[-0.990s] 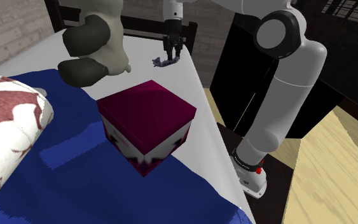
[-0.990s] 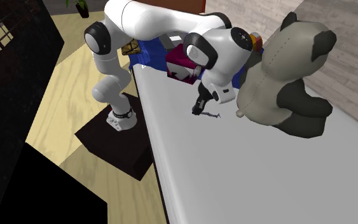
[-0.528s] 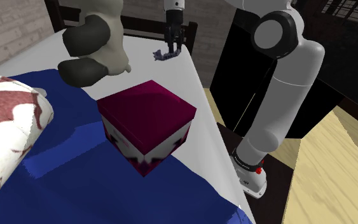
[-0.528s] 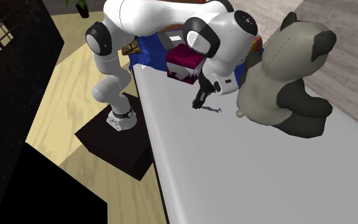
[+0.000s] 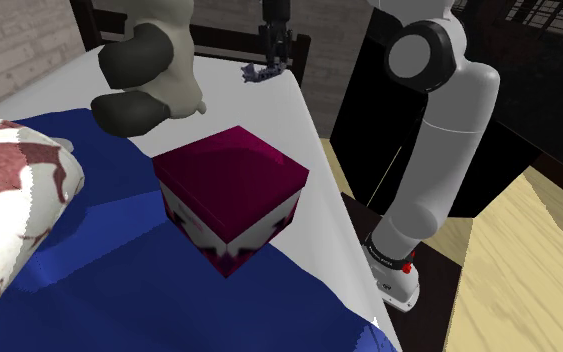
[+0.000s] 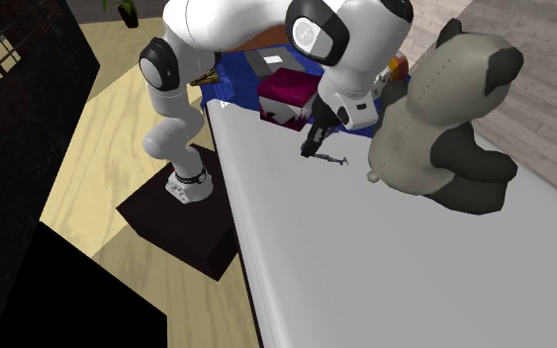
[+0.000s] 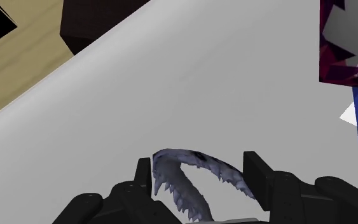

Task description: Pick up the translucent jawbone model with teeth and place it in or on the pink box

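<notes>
Rising from its stand point(image 6: 182, 222) beside the bed point(image 6: 385, 267), the white arm point(image 5: 439, 170) climbs steeply, bends at a high dark-jointed elbow and then reaches out over the white surface, with the wrist turned so that the black gripper point(image 5: 275, 66) points almost straight down. It hangs over the bare end of the bed, close to the long edge that runs past the stand. The jawbone model point(image 7: 199, 158), a pale greyish arch lined with small pointed teeth, sits right at the fingertips, curving from one to the other across the gap. The two fingers point(image 7: 255, 170) stand partly apart and are clamped on it, one against the bend of the arch, the other against one of its arms, and they touch nothing else. From here I cannot tell whether the jawbone clears the sheet or rests on it. The pink box point(image 5: 231, 185), deep magenta on top, stands well apart from the gripper along that same long edge, where a blue blanket point(image 5: 119, 270) begins. A big grey and white plush panda point(image 6: 444, 129) lies near the gripper, further in from the edge.
</notes>
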